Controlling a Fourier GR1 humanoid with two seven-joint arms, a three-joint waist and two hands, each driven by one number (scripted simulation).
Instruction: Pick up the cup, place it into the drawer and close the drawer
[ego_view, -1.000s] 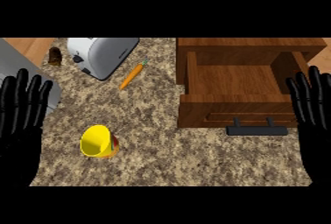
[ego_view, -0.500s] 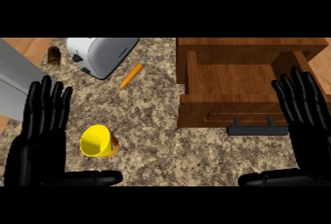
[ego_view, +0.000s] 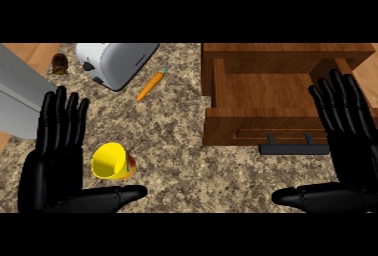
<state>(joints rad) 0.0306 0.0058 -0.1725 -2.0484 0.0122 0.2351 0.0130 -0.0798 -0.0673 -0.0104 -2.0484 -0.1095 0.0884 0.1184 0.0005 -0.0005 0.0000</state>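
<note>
Cup (ego_view: 112, 161) colour is bright yellow, with a strip of red and green showing on its right side; it stands upright on the speckled granite counter (ego_view: 177, 125), its open mouth turned up toward the view, just right of the left hand (ego_view: 55, 165) and above that hand's thumb, not touching either so far as can be seen; the wooden drawer (ego_view: 262, 95) stands pulled open well to its right, its dark handle (ego_view: 294, 148) at the front edge, nothing visible inside; the right hand (ego_view: 347, 150) shows over the drawer's right side and front, fingers straight and spread, thumb stretched out to the left; the left hand is likewise flat, fingers straight and apart, thumb pointing right beneath the cup; neither hand holds anything. Compared with half a second ago both hands have moved a little further up and inward, while the cup, the carrot (ego_view: 150, 86) and the toaster (ego_view: 114, 61) lie as they did. A small brown object (ego_view: 60, 63) left of the toaster is too indistinct to name; a grey slab (ego_view: 22, 100) at the left edge is cut off by the frame; the drawer's right wall is partly hidden behind the right hand's fingers.
</note>
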